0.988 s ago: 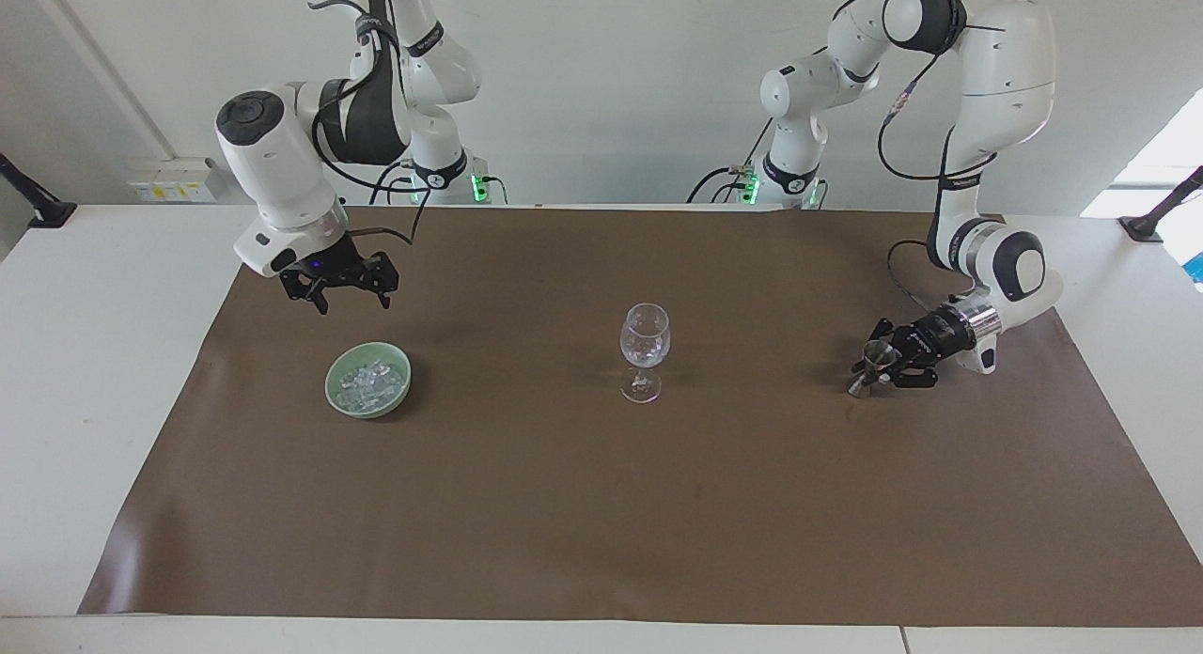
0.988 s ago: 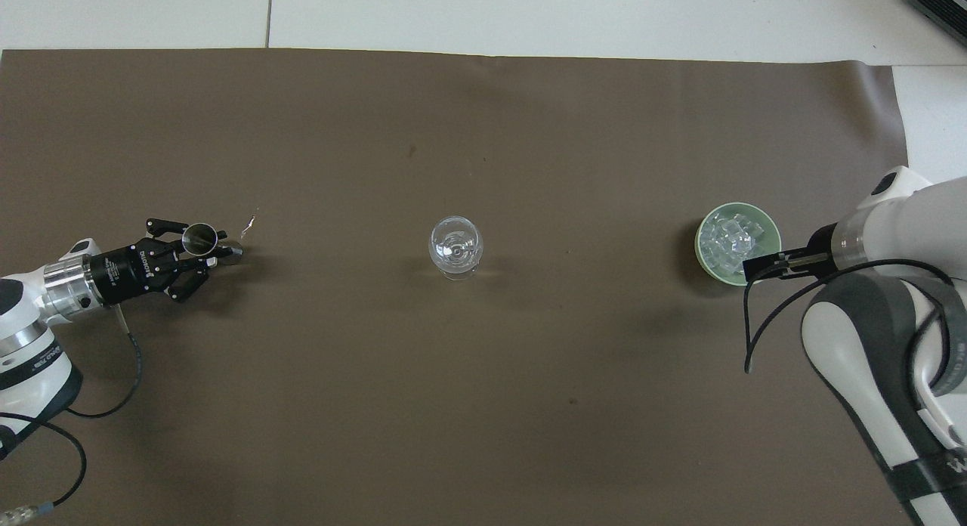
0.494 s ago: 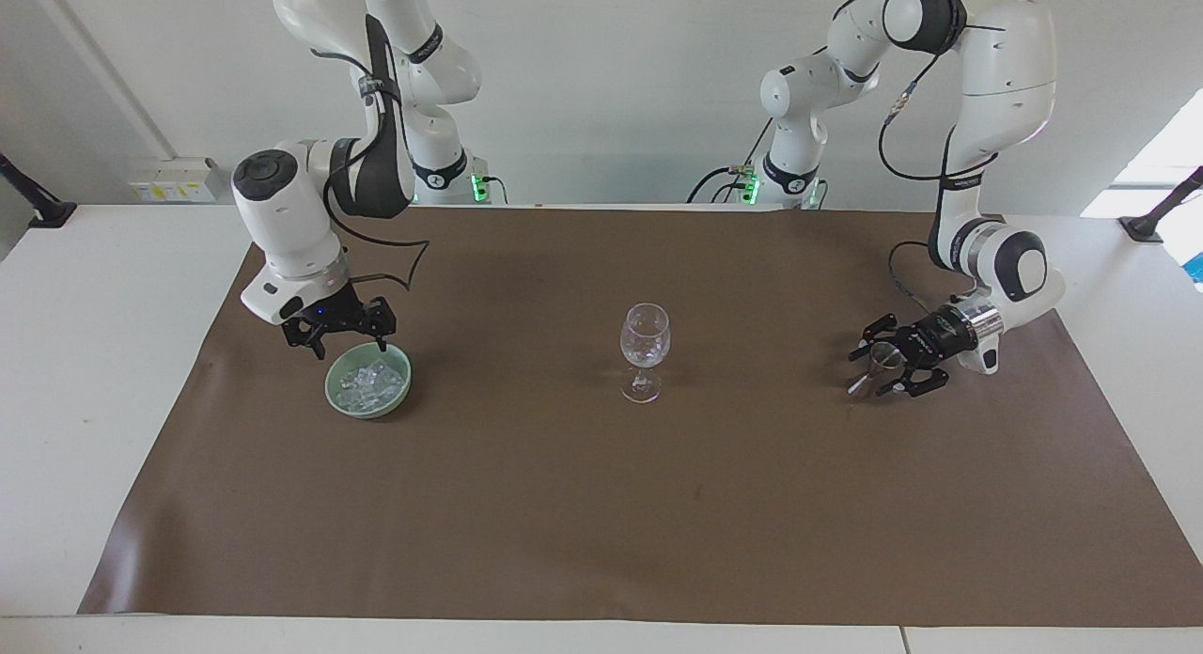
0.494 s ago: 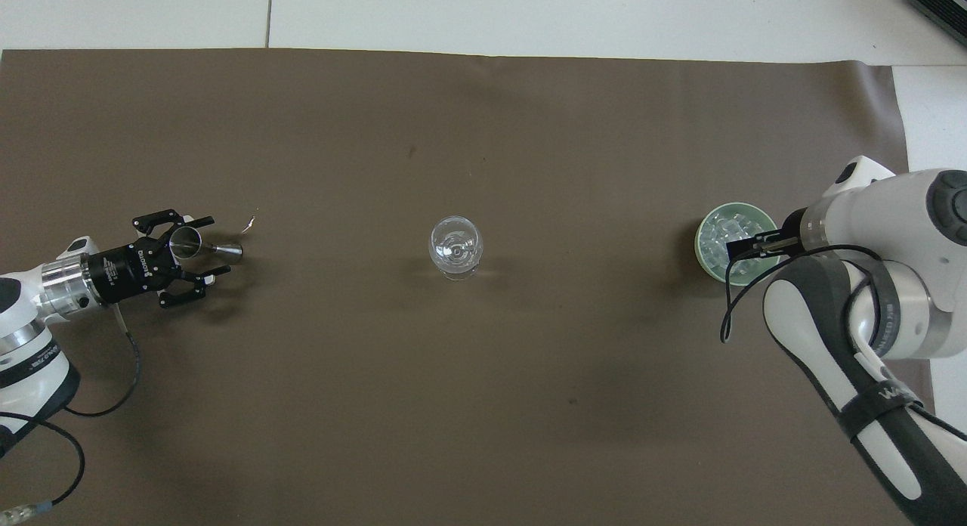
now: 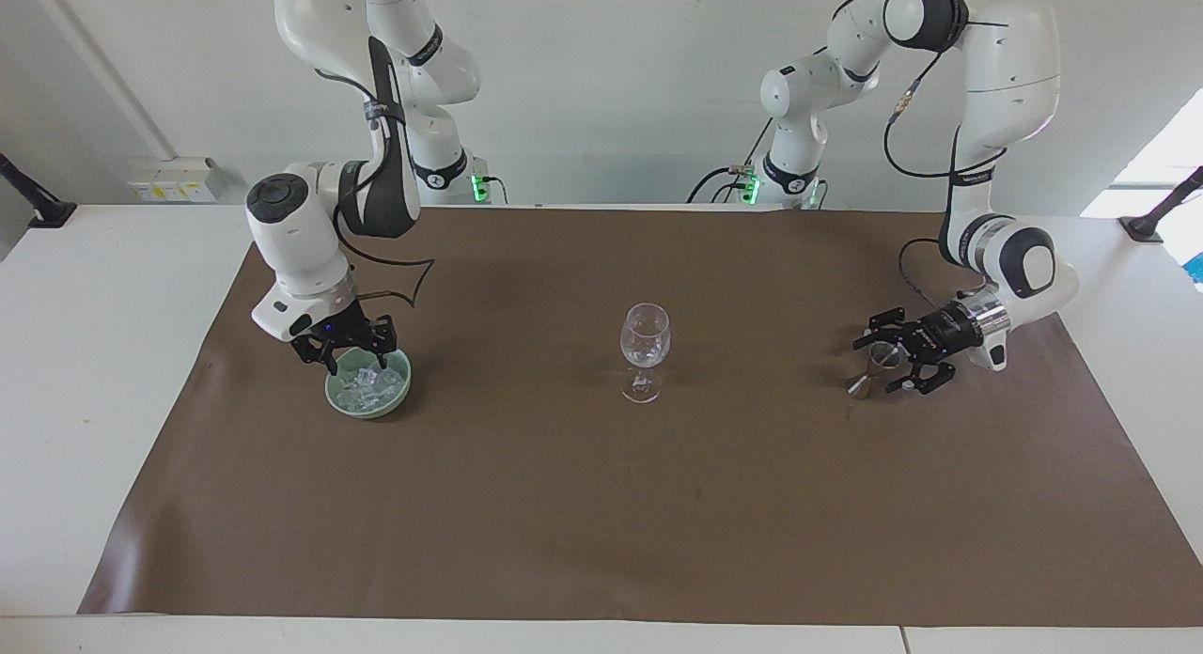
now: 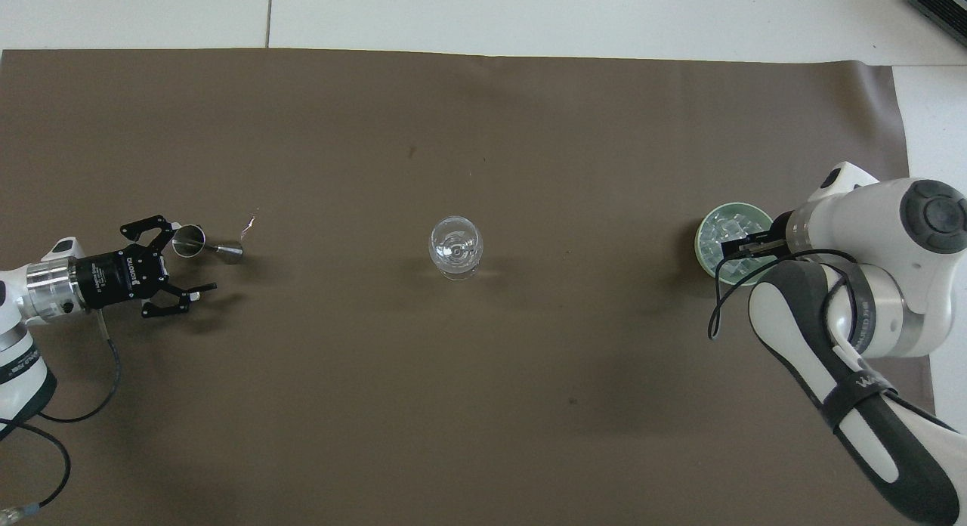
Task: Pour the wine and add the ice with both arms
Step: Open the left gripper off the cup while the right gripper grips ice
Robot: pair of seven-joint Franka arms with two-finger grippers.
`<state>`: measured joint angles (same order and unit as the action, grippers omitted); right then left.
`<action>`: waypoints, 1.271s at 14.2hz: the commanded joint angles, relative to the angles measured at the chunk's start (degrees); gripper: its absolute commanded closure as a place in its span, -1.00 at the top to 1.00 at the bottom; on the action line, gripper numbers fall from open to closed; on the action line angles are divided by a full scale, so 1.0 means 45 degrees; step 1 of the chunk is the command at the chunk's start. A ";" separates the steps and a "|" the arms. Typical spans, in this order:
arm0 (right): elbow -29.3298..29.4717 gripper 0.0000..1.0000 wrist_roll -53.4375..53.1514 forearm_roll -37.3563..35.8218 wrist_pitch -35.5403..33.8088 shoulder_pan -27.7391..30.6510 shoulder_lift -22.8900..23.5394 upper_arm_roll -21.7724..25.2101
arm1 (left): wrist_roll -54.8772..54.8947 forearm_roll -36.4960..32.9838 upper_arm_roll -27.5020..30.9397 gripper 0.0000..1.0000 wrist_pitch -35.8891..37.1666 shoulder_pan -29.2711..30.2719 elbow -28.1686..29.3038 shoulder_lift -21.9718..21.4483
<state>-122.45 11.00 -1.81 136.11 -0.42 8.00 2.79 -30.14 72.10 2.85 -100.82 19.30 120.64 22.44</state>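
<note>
A pale green bowl [image 5: 376, 410] [image 6: 702, 242] of ice [image 5: 371, 383] [image 6: 718, 235] sits toward the right arm's end of the table. My right gripper [image 5: 350, 358] [image 6: 736, 248] is down at the bowl's robot-side rim. Its fingers are apart and the tips are still above the ice. A clear stemmed glass [image 5: 645, 339] [image 6: 456, 246] stands mid-mat. Toward the left arm's end, a small metal jigger [image 5: 882, 355] [image 6: 189, 239] stands on the mat. My left gripper [image 5: 883, 363] [image 6: 185, 255] is open beside it and holds nothing.
A brown mat [image 5: 601, 504] [image 6: 483, 133] covers most of the white table [image 5: 103, 288]. A tiny pale speck [image 6: 248, 224] lies on the mat just past the jigger. Black cables hang from both wrists.
The left gripper opened, let go of the jigger and drew back a little toward its own end. The right gripper came down to just above the bowl.
</note>
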 commanded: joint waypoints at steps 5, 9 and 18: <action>-0.0288 0.28 -0.0704 -0.0261 0.0866 0.0053 0.0078 -0.0054 | 0.0116 -0.3576 0.0208 1.00 -0.0329 0.0185 -0.1415 -0.0494; -0.0308 0.28 -0.0958 -0.0242 0.0907 -0.0005 0.0078 -0.0054 | 0.0838 -0.5296 0.0169 1.00 -0.0447 -0.0049 -0.2586 -0.0475; -0.0288 0.04 -0.0960 -0.0067 0.0887 -0.0025 0.0235 -0.0054 | 0.1874 -1.0428 0.0149 1.00 -0.1891 -0.2018 -0.3566 -0.2229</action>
<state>-123.15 8.35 -1.80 138.63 -0.57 9.00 2.71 -22.53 30.77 2.89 -107.96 13.23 103.38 16.73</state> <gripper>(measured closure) 0.471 0.000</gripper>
